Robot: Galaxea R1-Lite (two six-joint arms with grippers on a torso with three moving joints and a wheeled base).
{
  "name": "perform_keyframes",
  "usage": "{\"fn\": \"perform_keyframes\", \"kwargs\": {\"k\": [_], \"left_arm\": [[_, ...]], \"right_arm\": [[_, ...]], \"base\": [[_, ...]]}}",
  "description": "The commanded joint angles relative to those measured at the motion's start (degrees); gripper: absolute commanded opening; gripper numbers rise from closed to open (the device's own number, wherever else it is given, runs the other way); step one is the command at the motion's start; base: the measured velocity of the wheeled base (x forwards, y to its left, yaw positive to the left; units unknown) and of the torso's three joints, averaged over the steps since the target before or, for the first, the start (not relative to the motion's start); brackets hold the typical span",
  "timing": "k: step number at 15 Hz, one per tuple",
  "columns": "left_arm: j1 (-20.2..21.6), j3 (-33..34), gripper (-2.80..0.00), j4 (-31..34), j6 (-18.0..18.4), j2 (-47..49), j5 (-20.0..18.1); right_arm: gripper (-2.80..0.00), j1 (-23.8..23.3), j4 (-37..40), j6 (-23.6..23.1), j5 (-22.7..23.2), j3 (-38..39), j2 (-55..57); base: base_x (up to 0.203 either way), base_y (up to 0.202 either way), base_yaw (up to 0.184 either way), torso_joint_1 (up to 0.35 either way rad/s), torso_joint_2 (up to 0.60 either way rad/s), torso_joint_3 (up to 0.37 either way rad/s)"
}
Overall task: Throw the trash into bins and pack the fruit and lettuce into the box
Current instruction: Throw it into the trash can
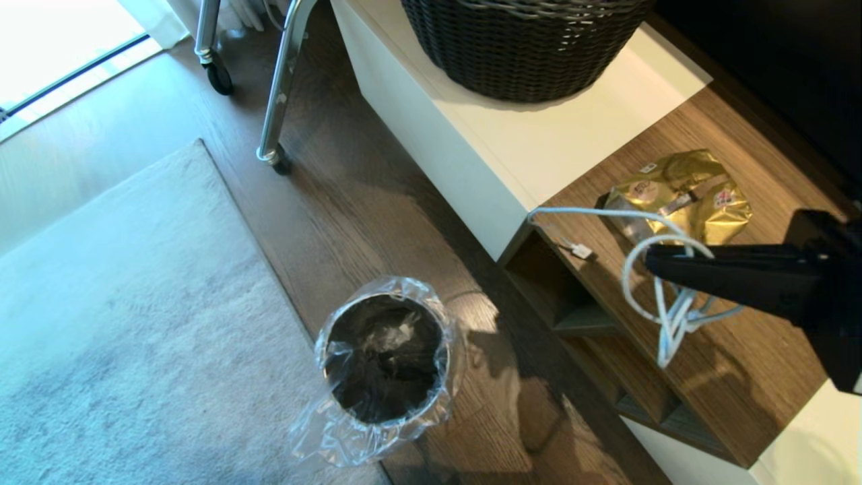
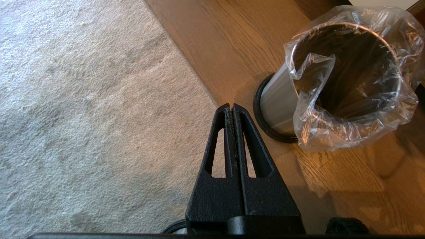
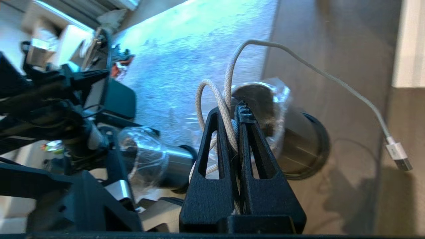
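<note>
- The gold-yellow snack wrapper [image 1: 683,195] lies crinkled on the wooden shelf top [image 1: 741,377], toward its far end, close to the seam with the white cabinet top [image 1: 539,135].
- The right gripper [image 1: 650,261] reaches in from the right above that shelf top, near the wrapper, its fingers [image 3: 247,114] pinching a looped white charging cable [image 1: 663,296].
- The cable's loops hang from the fingers; its free end with the plug [image 1: 579,250] trails toward the shelf top's front edge.
- A steel bin [image 1: 385,357] with a clear liner bag stands on the wooden floor [image 1: 377,202], between the grey rug [image 1: 135,323] and the shelf unit.
- A dark woven basket [image 1: 525,40] sits on the white cabinet top.
- The left gripper [image 2: 231,107] hangs over the rug's edge beside the bin, fingers pressed together, empty.
</note>
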Motion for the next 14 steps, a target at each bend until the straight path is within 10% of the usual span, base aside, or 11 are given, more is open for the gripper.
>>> {"fn": "perform_keyframes", "kwargs": {"k": [1,14], "left_arm": [[0.00,0.00,-2.80,-0.05,-0.03,0.05,0.04],[0.03,0.00,-2.80,-0.05,-0.03,-0.02,0.04]], "right_arm": [[-2.80,4.69,-0.08,0.57,-0.16,-2.53,4.83],[-2.80,15.19,-10.17,0.43,-1.63,-5.75,21.31]], "base": [[0.000,0.000,0.000,0.000,0.00,0.000],[0.000,0.000,0.000,0.000,0.00,0.000]]}}
